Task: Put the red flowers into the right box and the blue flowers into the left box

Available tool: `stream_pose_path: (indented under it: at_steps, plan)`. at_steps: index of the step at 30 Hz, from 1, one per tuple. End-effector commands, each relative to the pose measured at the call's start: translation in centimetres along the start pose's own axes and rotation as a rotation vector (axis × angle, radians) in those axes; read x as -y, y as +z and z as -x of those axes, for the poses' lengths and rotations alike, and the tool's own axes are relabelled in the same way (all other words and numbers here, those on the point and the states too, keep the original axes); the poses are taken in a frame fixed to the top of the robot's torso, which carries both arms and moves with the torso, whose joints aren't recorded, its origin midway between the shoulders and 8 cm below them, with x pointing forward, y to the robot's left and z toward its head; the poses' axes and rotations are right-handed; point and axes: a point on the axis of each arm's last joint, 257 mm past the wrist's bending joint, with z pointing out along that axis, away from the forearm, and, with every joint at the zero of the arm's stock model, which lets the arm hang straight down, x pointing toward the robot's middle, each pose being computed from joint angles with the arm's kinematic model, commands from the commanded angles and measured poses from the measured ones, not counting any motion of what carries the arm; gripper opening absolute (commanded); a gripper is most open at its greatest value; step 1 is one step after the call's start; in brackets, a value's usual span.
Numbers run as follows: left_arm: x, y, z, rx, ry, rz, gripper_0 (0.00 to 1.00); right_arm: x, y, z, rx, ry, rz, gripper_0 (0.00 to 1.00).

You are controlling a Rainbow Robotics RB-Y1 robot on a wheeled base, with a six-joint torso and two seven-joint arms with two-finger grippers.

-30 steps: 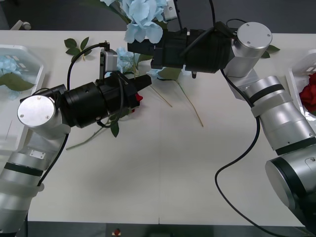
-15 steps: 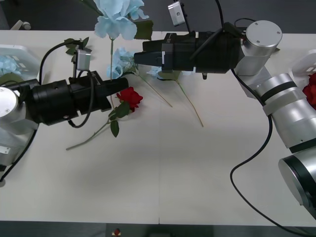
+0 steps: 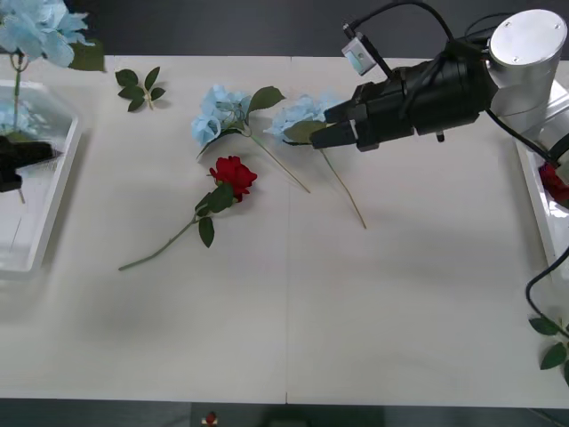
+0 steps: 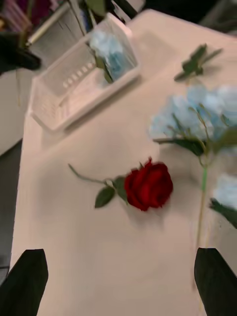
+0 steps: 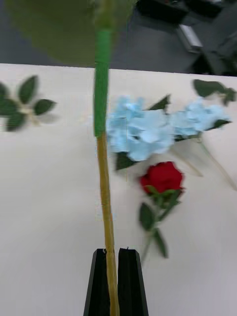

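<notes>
Stem pinched between my left gripper's (image 5: 112,276) black fingers: it is clenched on one of the blue flowers (image 3: 31,27), holding it upright at the far left over the left box (image 3: 44,240), with the bloom high above the tray's far end. Another pale blue cluster (image 4: 109,52) already lies inside that tray. My right gripper (image 3: 331,124) hangs over the far middle of the table (image 3: 356,311), its fingers spread apart and grasping nothing, just above the right-hand one of two blue flowers lying flat there. Those two sit side by side, the left one (image 3: 218,114) and the right one (image 3: 302,116), stems running toward the near side. Just near of them lies a red flower (image 3: 234,173), bloom toward the far side, stem (image 3: 160,249) trailing near and to the left. The right box (image 3: 540,191) shows at the right edge with a red bloom (image 3: 556,182) inside it. A loose leaf sprig (image 3: 140,86) rests on the far left part of the table, apart from the flowers, and more green leaves (image 3: 551,342) lie at the near right edge.
</notes>
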Motion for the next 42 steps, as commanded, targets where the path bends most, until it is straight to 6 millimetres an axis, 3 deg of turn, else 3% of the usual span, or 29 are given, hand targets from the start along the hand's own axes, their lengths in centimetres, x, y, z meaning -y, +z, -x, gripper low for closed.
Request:
stream_pose_path:
  at_steps: [1,4,10,16,19,28,30,32,34,39,42]
  plan:
    - [-4.7,-4.3,0.6,-0.004,0.087,0.210,0.00,1.8,-2.0,1.9,-0.089,0.010,-0.101,0.86]
    - [-9.7,-6.9,0.2,0.017,0.112,0.401,0.00,3.8,-3.0,-0.2,-0.225,0.050,-0.202,0.86]
    - [-16.7,-11.2,-2.1,-0.008,0.137,0.644,0.00,6.9,-3.6,-2.9,-0.398,0.077,-0.381,0.86]
    - [-23.1,-13.0,-3.8,-0.044,0.115,0.794,0.00,8.5,-3.1,-5.3,-0.507,0.130,-0.493,0.86]
    - [-24.8,-12.6,-4.4,-0.072,0.121,0.826,0.00,9.2,-2.7,-6.1,-0.536,0.155,-0.527,0.86]
    - [-25.8,-11.5,-4.9,-0.096,0.120,0.844,0.01,11.2,-0.4,-6.9,-0.504,0.250,-0.569,0.86]
    - [-25.8,-11.4,-4.9,-0.093,0.122,0.843,0.14,11.6,0.1,-7.0,-0.498,0.241,-0.584,0.86]
    - [-25.7,-11.2,-4.8,-0.089,0.122,0.839,0.43,12.0,0.9,-7.3,-0.485,0.247,-0.593,0.86]
    - [-25.6,-11.2,-4.9,-0.089,0.121,0.837,0.58,12.3,1.1,-7.8,-0.483,0.256,-0.598,0.86]
    - [-25.5,-11.3,-4.9,-0.078,0.107,0.826,0.70,12.8,2.1,-8.4,-0.474,0.249,-0.610,0.86]
    - [-23.2,-10.8,-4.7,-0.110,0.094,0.729,0.85,13.2,2.7,-8.5,-0.461,0.239,-0.620,0.86]
